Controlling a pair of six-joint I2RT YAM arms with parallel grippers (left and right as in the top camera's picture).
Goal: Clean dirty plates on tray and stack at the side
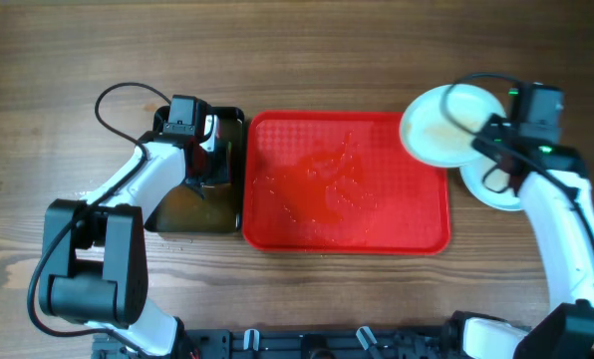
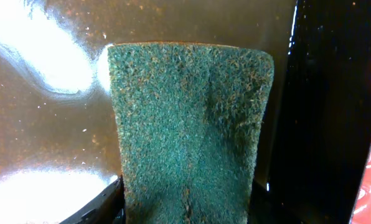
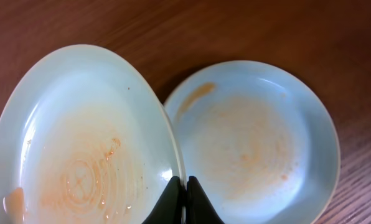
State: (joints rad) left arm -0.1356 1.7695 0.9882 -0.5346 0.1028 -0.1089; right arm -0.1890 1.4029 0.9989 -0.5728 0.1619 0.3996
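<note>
At the bottom edge of the right wrist view, the right gripper (image 3: pixel 185 196) is clenched, its two dark fingertips pinching the rim of the held plate (image 3: pixel 79 143). This plate fills the left half of the frame and is tilted. Its pale face is marked with faint orange rings and has a wet patch at the lower left. Just beyond it, to the right, the second plate (image 3: pixel 254 137) lies flat on the wooden table (image 3: pixel 266 25). It has an orange smear at its upper left and a thin yellowish film across the middle. The two rims come together near the fingertips, but it cannot be told whether they touch.

At the bottom edge of the left wrist view, the left gripper (image 2: pixel 182 214) grasps the sponge (image 2: pixel 188 124), a green pad that is narrow at the fingers and widens up the frame. Behind it lies brownish water (image 2: pixel 173 18) with bright patches of glare. The water sits inside the black bin (image 2: pixel 322 93), whose wall runs down the right side.

From overhead, the red tray (image 1: pixel 397 219) lies in the centre of the frame, its textured base glistening with drops. The bin stands just beside its left edge, with the left gripper down inside the bin's upper part. At the upper right, the held plate hangs over the tray's upper right corner. The second plate rests on the table just right of the tray, partly hidden under the right arm.
</note>
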